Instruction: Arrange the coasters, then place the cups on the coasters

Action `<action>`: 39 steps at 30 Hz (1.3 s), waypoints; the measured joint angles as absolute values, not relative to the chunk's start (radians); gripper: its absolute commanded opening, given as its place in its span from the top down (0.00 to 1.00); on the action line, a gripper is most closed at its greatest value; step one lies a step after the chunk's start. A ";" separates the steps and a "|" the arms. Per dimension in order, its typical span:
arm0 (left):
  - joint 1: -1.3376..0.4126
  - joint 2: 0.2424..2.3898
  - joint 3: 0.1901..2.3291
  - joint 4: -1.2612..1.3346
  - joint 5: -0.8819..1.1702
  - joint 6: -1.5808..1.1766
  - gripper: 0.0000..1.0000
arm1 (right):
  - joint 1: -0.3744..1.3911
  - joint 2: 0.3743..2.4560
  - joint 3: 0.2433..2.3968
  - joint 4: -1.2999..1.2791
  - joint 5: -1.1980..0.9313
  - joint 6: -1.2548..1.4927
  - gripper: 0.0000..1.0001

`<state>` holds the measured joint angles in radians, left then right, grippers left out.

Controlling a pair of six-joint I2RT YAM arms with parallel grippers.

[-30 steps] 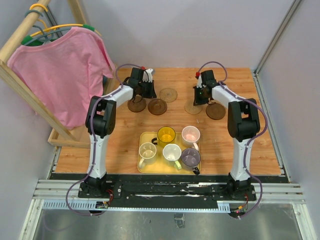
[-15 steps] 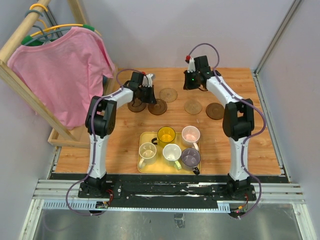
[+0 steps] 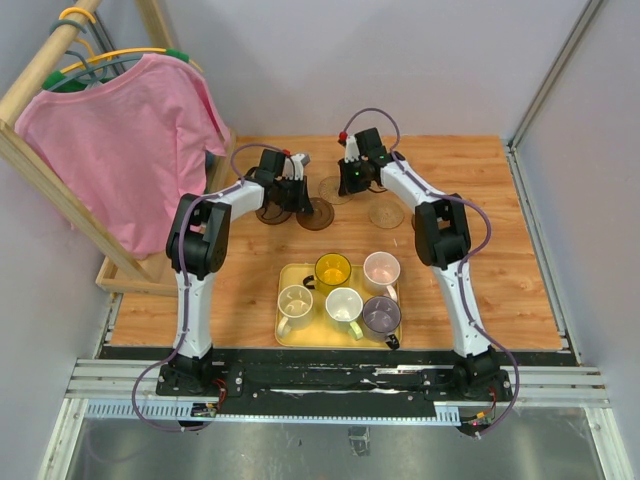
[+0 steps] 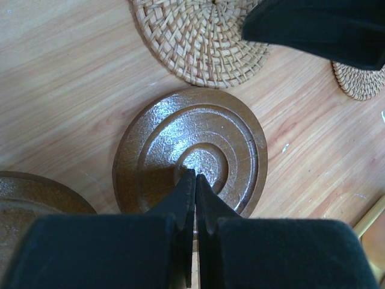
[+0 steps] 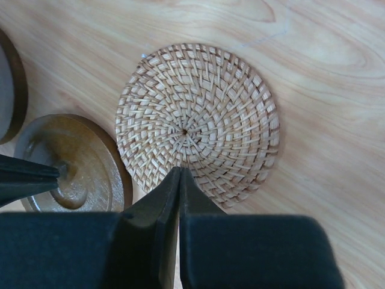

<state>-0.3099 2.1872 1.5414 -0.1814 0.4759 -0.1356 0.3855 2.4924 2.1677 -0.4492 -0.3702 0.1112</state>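
Early days imo: left pincer point(image 4: 194, 180) closed empty, tip on the middle of a brown coaster point(image 4: 228, 138), right pincer point(image 5: 179, 174) closed empty at the 6 o'clock edge of a woven coaster point(image 5: 204, 114), coasters point(image 3: 386, 215) bunched at 12 o'clock from the tray point(image 3: 283, 333), all five cups point(image 3: 343, 303) waiting in it.

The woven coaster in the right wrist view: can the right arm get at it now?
Probably yes. The right gripper, shut, hangs right over the woven coaster with nothing between. The left gripper is at the dark coaster beside it, off to the side.
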 measured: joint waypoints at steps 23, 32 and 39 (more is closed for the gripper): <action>-0.310 2.187 1.539 -0.187 0.431 -0.136 0.99 | 0.391 2.228 1.720 -0.390 -0.285 0.160 0.99; -0.310 2.187 1.552 -0.192 0.408 -0.137 1.00 | 0.424 2.210 1.695 -0.393 -0.271 0.160 0.99; -0.310 2.188 1.579 -0.197 0.409 -0.139 0.99 | 0.433 2.220 1.724 -0.424 -0.253 0.158 0.99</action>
<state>-0.3099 2.1876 1.5795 -0.1974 0.4088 -0.1390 0.4332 2.2204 1.7245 -0.4240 -0.2527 0.1581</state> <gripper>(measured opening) 0.010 0.011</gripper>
